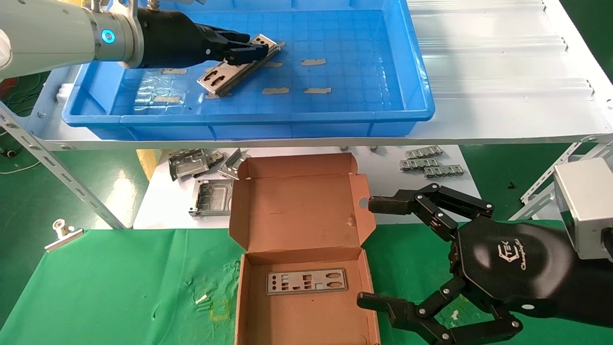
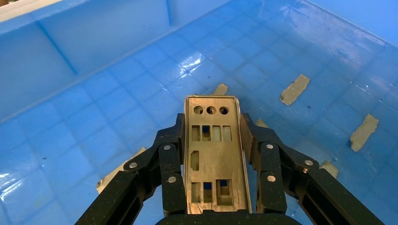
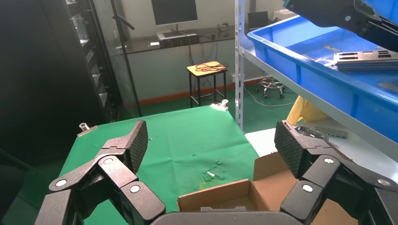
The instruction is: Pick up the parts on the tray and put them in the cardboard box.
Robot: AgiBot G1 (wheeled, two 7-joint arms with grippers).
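Nearest me, the right gripper [image 1: 366, 251] hangs idle with its black fingers spread apart, just beside the flat brown cardboard box [image 1: 297, 206], where one thin punched silver plate [image 1: 306, 280] already lies on the floor. Beyond the box, up on the shelf, the left gripper [image 1: 249, 48] is clamped across another silver plate [image 2: 213, 159] inside the bright-blue plastic tray [image 1: 412, 67], the plate's long axis running out along the fingers. The box lies toward me from there, so I judge the carry comes this way.

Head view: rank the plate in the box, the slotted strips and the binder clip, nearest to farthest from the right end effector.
1. Slotted strips, on the white surface beyond the right end effector.
2. Plate in the cardboard box, to its left.
3. Binder clip, far left on the green cloth.
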